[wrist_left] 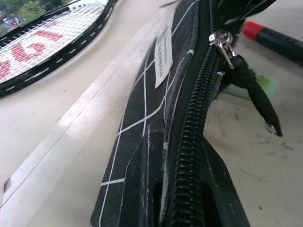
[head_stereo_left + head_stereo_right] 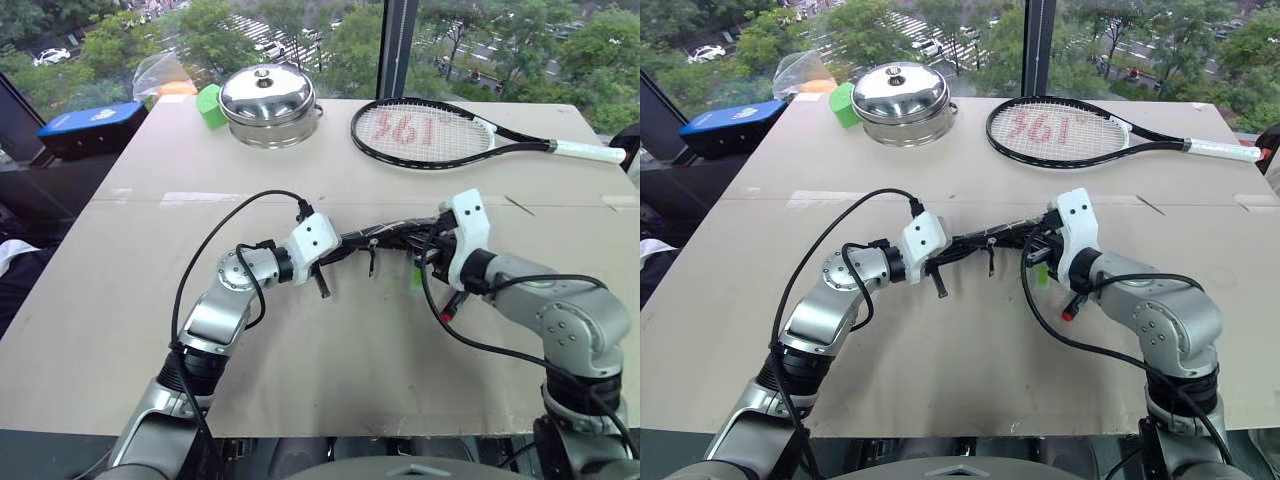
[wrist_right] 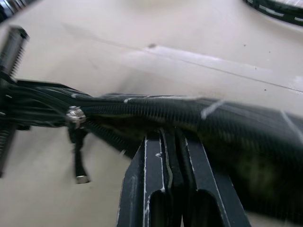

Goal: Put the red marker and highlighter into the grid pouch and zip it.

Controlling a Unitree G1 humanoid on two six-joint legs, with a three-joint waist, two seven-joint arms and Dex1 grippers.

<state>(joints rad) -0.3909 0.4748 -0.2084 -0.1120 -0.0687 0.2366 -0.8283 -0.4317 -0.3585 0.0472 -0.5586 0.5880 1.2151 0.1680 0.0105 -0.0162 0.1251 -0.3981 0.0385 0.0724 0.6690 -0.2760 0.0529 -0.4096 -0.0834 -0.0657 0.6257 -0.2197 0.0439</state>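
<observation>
While both arms are reaching inward over the bench (image 2: 330,380), the grid pouch (image 2: 385,238) is hanging stretched between them, clear of the surface. The left hand (image 2: 325,262) is pinching one end of it, fingers clamped on the fabric beside the zipper. The right hand (image 2: 432,250) is clamping the other end. The zipper pull cord (image 1: 251,94) is dangling below. Under the pouch, the red marker (image 2: 452,304) and the highlighter (image 2: 415,277) are lying on the bench.
</observation>
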